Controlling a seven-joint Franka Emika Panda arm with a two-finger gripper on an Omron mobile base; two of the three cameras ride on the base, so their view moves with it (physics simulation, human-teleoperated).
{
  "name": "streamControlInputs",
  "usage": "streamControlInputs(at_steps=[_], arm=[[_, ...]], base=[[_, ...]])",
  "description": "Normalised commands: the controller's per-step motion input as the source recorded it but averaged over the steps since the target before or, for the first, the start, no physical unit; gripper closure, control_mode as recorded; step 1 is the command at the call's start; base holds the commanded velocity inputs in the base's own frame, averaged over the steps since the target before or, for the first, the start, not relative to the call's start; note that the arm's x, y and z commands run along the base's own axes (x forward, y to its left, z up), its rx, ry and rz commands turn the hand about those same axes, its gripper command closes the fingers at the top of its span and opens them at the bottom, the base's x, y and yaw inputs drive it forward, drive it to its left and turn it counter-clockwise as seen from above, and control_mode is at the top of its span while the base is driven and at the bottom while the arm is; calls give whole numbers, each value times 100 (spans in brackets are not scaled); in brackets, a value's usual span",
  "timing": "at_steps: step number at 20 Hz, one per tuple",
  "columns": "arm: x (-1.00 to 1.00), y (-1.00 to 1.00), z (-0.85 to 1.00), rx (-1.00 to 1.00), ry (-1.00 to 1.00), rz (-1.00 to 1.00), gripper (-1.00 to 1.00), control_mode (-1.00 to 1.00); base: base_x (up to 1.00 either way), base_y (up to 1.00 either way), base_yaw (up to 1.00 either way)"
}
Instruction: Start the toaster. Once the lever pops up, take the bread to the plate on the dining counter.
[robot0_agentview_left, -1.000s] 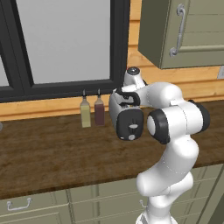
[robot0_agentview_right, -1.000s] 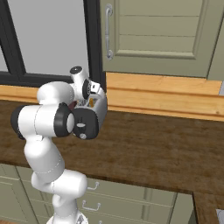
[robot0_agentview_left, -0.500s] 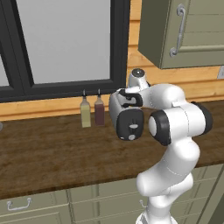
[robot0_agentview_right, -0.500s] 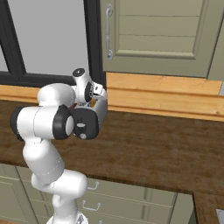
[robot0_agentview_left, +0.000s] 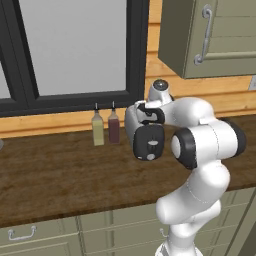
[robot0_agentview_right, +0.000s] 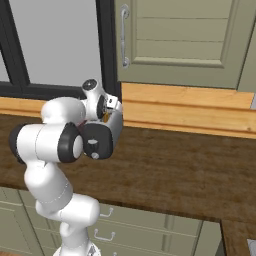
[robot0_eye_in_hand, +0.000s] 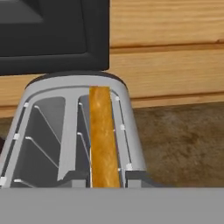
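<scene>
Gripper jaws: cannot tell how far apart. Hand view looks down on the toaster (robot0_eye_in_hand: 74, 131); bread (robot0_eye_in_hand: 104, 140) stands in 1 slot.

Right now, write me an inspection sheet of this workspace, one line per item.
Surface: dark brown wood-grain counter, green cabinets below.
Job's things: silver toaster stands by the wall; bread stands on edge in its right-hand slot as the hand view shows it; the left slot holds only wire guides.
Clutter: two slim bottles upright side by side under the window.
Grippers: fingertips cannot be made out, so open or shut cannot be told.
Cables: nothing seen.
Surroundings: dark-framed window, plank wall, green wall cabinet.
</scene>
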Motion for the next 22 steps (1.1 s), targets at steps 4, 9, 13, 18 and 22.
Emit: streamControlInputs(at_steps=[4, 9, 13, 18, 22], arm=[[0, 0, 74, 0, -6, 0, 100, -100], [-5, 0, 94, 0, -4, 0, 100, -100], [-50, 22, 78, 0, -5, 0, 100, -100], [-94, 24, 57, 1, 0, 0, 100, -100], [-100, 18, 31, 0, 0, 0, 100, -100]], base=[[0, 0, 0], [0, 0, 0], [0, 0, 0], [0, 0, 0], [0, 0, 0]])
